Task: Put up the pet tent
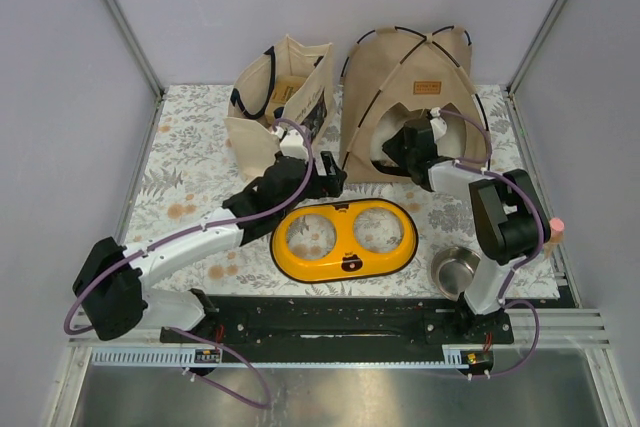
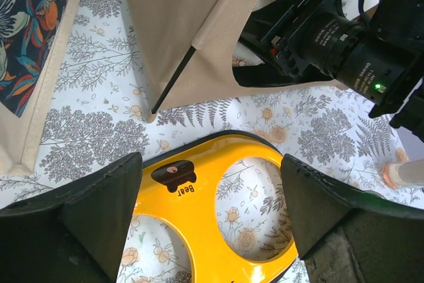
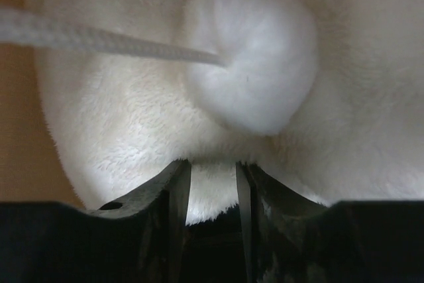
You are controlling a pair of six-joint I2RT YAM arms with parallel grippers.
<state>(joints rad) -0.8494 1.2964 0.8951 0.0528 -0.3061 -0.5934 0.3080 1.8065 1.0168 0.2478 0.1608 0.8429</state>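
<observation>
At the table's back right stands the pet tent (image 1: 400,77). My right gripper (image 3: 212,170) is in its doorway, pillow (image 3: 132,124) fluff between its 2 fingers (clamped? I cannot tell). Left gripper (image 2: 211,160) hangs wide, released.

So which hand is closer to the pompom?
Right. The right gripper is inside the tent doorway, just before the pompom; the left gripper hangs outside, over the yellow tray.

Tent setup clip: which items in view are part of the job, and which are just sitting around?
Job: pet tent; its white pompom.
Lying about: tote bag; yellow bowl stand; steel bowl; fluffy pillow in the tent doorway.
</observation>
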